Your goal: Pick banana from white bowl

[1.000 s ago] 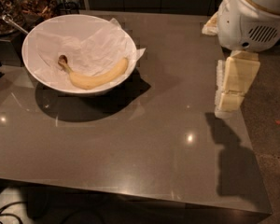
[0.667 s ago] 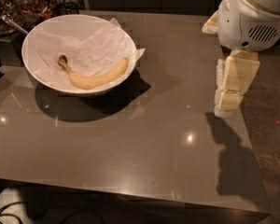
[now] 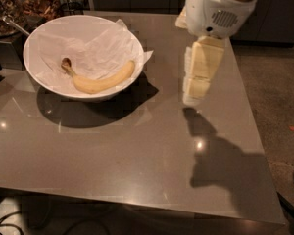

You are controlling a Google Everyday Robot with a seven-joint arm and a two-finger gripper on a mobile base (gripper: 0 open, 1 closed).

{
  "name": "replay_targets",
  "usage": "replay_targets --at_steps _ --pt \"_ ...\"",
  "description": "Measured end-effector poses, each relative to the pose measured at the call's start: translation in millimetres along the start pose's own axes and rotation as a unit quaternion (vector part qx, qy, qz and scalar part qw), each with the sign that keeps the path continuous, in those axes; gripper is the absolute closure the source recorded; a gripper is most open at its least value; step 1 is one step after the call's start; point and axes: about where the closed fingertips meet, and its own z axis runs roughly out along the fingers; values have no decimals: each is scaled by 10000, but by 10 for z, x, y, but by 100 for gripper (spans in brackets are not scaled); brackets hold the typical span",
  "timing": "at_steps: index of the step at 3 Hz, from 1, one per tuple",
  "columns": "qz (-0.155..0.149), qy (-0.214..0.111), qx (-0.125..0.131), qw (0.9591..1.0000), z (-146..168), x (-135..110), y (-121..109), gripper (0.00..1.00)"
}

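The pale-yellow banana (image 3: 105, 80) lies curved along the near inside of the white bowl (image 3: 31, 42), its dark stem tip pointing left. The bowl is lined with crinkled white paper (image 3: 95, 45) and stands at the far left of the grey table (image 3: 117, 151). My gripper (image 3: 192, 98) hangs cream-coloured under the white arm housing (image 3: 218, 9), above the table to the right of the bowl. It is apart from the bowl and holds nothing that I can see.
Dark containers of brownish stuff (image 3: 32, 4) stand behind the bowl at the far left, with a metal utensil handle (image 3: 14, 26) beside them. The table's right edge drops to a speckled floor (image 3: 279, 92). Cables lie under the near left corner (image 3: 5, 222).
The gripper and arm have moved left, toward the bowl. The banana and the bowl have not moved.
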Motion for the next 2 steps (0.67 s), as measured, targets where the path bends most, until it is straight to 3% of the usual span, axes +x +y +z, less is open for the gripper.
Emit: replay_targets --at_steps 1,2 --pt "-148 -157 -234 9995 112 -481 -191 0" --pt "-211 -249 -161 9993 115 -600 -240 0"
